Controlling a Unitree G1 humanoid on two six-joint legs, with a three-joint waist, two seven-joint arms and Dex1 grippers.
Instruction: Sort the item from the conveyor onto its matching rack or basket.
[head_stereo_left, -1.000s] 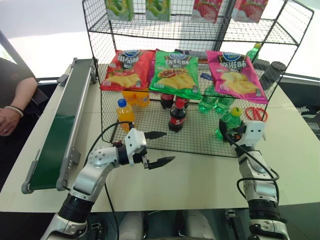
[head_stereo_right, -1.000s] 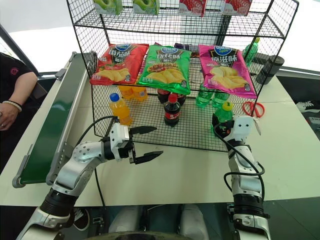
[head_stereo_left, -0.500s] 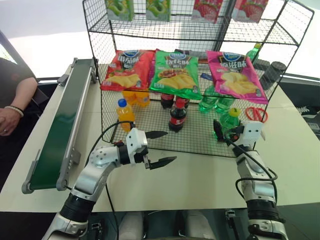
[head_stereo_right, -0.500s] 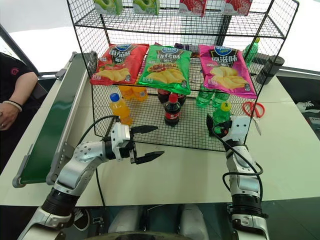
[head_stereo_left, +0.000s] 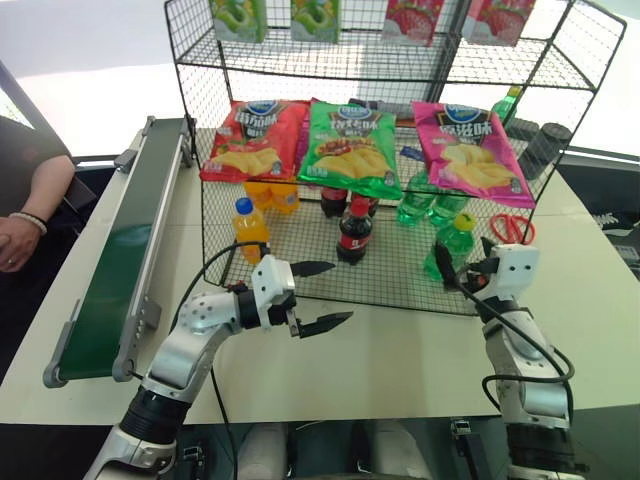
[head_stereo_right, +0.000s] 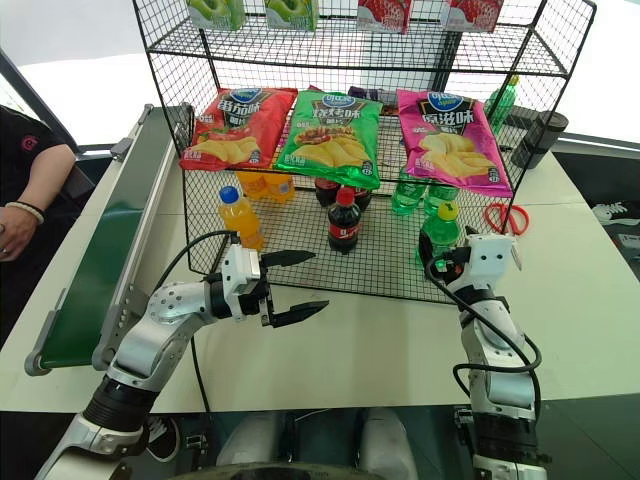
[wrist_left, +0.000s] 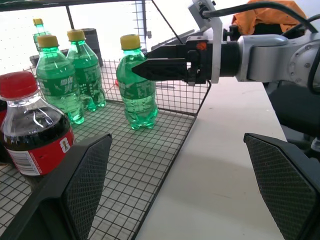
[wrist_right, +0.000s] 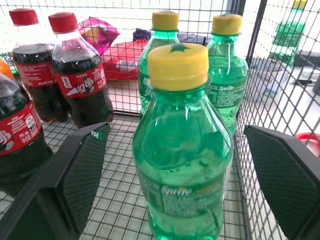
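My right claw is released, its fingers either side of the green bottle standing on the rack. My left claw hangs released over the table.

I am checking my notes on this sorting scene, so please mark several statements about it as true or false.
1. The green soda bottle stands upright on the bottom tier of the wire rack. True.
2. The right gripper has its jaws clamped on the green soda bottle. False: its jaws are open on either side of the bottle, not gripping it.
3. The left gripper has open jaws and holds nothing. True.
4. An orange drink bottle lies on the conveyor. False: the belt carries nothing; the orange drink bottle stands on the rack.
5. The cola bottle has a red cap. True.
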